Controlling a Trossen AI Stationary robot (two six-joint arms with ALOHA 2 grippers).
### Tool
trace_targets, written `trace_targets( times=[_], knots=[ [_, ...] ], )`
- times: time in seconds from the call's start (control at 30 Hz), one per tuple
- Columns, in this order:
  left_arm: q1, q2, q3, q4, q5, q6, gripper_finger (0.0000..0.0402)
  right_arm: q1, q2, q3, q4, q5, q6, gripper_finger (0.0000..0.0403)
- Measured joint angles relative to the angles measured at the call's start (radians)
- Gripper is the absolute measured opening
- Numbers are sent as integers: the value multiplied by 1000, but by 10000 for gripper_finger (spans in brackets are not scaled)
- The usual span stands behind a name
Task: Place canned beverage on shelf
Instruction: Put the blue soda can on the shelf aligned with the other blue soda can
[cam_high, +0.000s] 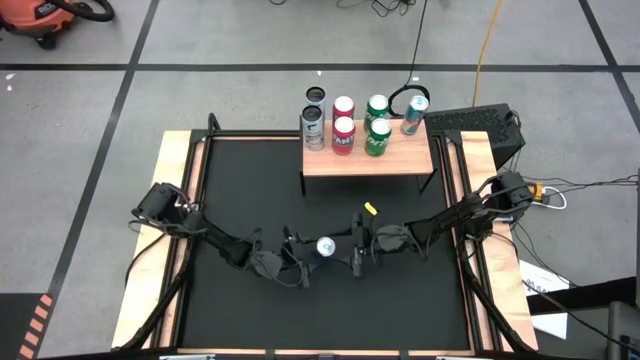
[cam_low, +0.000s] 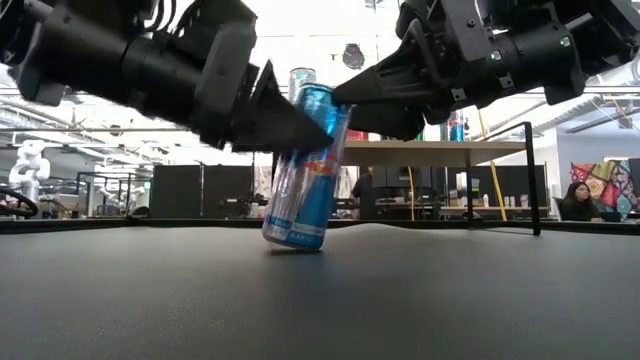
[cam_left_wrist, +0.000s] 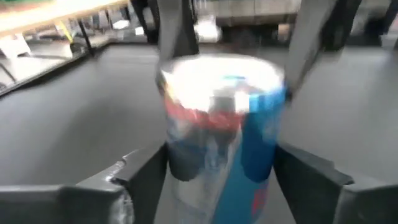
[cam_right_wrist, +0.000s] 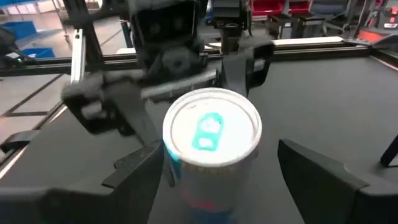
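At table center, blue can (cam_low: 303, 170) leans btwn my left gripper (cam_high: 303, 262) & right gripper (cam_high: 352, 253); can't tell either grip.

No lettering, brand or number can be made out anywhere: the blue and silver can (cam_low: 303, 170) on the table shows only a blurred red patch, and the red, green and silver cans on the shelf (cam_high: 366, 160) are too small to read.

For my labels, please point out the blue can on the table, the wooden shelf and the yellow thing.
blue can (cam_low: 300, 170), low view, its side.
shelf (cam_high: 400, 162), high view, bare board front.
small yellow thing (cam_high: 370, 209), high view, its middle.
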Motion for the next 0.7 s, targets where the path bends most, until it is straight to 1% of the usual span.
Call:
trace_targets(
  times=[0.1,0.23,0.37,0.47,0.6,0.7],
  knots=[
    [0,2,-2,-23,-13,-1,312,0,0,0,15,1,-6,304],
    [0,-15,-1,-27,-25,-5,337,-1,0,0,37,0,-15,304],
    [-11,-45,0,-53,-26,-3,343,-2,0,0,71,0,-32,304],
    [-29,-91,0,-156,-31,-7,343,-2,0,3,97,-1,-73,307],
    [-72,-178,0,-280,-55,-6,343,-13,10,48,54,-7,-110,326],
    [-101,-230,1,-346,-69,-6,343,-24,65,105,43,-59,-107,347]
  ],
)
